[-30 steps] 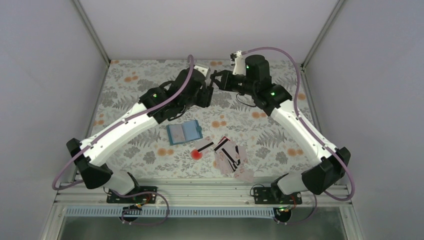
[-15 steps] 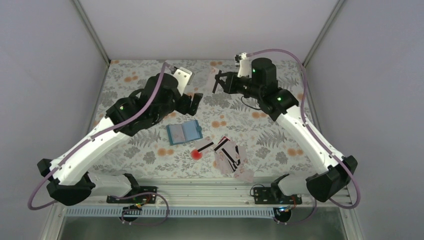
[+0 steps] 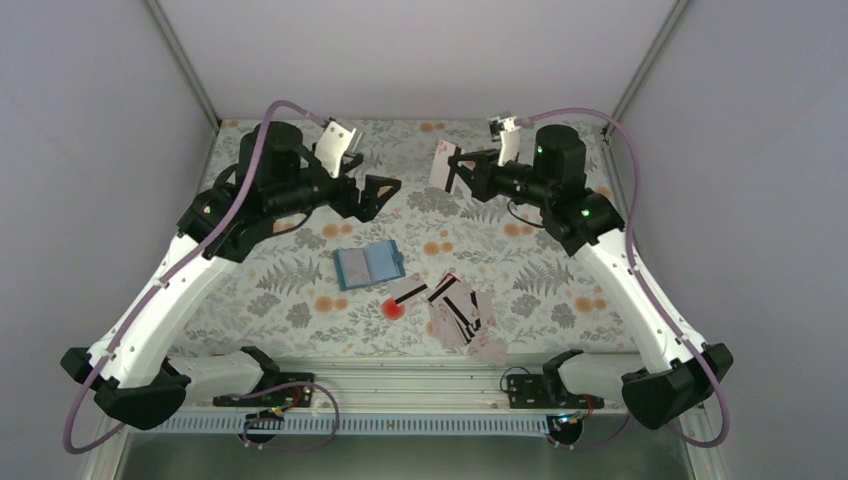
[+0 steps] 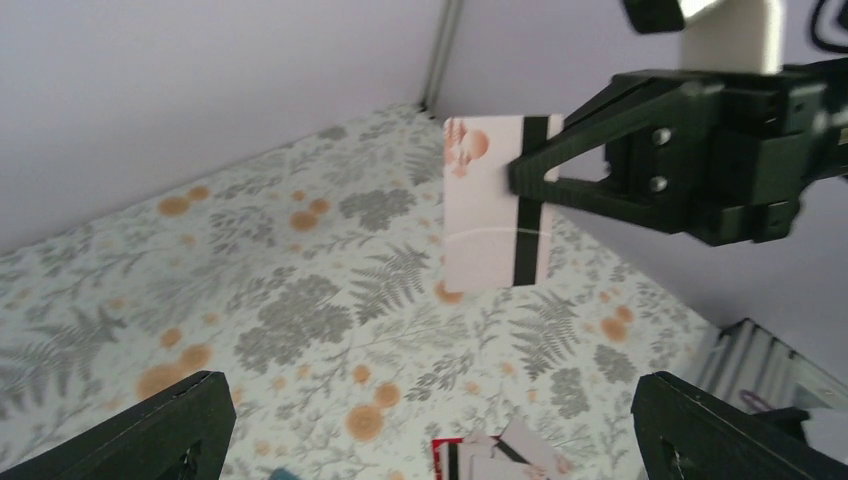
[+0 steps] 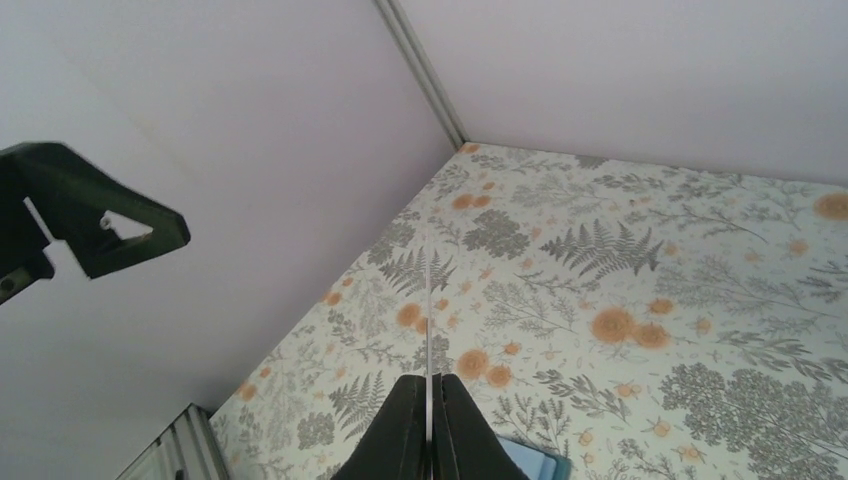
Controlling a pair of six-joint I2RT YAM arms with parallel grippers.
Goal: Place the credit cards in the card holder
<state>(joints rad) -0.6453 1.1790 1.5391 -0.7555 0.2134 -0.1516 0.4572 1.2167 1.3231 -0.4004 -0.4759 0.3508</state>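
Observation:
My right gripper [image 3: 458,170] is shut on a pale credit card with a black stripe [image 3: 443,165], held upright above the far middle of the table. In the left wrist view that card [image 4: 490,205] hangs from the right gripper's fingers [image 4: 610,160]. In the right wrist view it [image 5: 428,290] shows edge-on, with my right gripper [image 5: 428,405] clamped on it. My left gripper [image 3: 381,193] is open and empty, a short way left of the card; in its own view [image 4: 430,440] the fingers stand wide apart. The blue card holder [image 3: 369,265] lies open on the table. The other credit cards [image 3: 462,310] lie piled to its right.
A round red spot [image 3: 393,309] lies beside the card pile. The floral mat [image 3: 560,270] covers the table. Pale walls close in the back and sides, and a metal rail [image 3: 420,375] runs along the near edge.
The two grippers were together at the far middle. The left arm has drawn back to the left with its gripper open, and the right gripper has moved right holding the card.

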